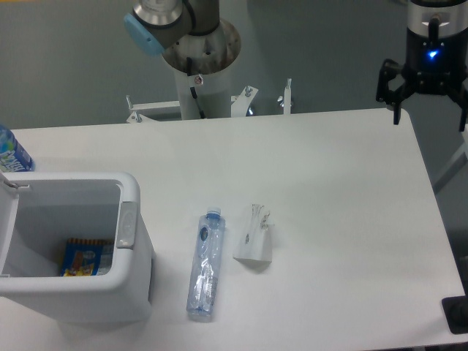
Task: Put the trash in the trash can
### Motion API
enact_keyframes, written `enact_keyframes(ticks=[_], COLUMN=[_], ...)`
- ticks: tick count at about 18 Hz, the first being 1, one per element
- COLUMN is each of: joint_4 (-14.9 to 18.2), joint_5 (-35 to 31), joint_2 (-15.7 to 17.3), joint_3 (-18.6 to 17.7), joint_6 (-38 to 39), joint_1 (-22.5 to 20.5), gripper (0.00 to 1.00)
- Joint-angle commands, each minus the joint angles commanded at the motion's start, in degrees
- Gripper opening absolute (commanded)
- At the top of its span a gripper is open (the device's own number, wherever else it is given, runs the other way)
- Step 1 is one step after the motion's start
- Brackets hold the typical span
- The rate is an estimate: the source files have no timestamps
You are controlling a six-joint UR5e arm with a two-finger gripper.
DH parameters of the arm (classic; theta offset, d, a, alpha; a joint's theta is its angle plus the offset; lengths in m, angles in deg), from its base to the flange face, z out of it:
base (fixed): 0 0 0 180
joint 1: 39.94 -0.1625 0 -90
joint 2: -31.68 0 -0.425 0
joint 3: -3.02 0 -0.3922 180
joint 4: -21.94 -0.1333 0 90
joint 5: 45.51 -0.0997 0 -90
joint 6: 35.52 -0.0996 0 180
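Trash isn't touched yet: the bin (130,191) sits open far left of the jaws, then the bottle (205,265) and the bag (254,235) lie side by side, well left and below the gripper (428,104). I'd grab the bottle across its middle. Jaws look spread with nothing held, but they're dark and partly cut off.

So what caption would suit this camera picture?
Open gripper waits at table edge; water bottle and paper bag lie beside the trash can.

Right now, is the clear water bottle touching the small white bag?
Apart. The camera view shows a strip of bare table between the water bottle and the white bag.
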Motion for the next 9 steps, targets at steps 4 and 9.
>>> enact_keyframes(ticks=[4, 9], joint_4=[0.00, -0.17], joint_5=[-0.09, 0.26], joint_2=[-0.18, -0.26], joint_3=[0.09, -0.87], joint_6=[0.17, 5.09], joint_1=[0.18, 0.70], gripper=[1.00, 1.00])
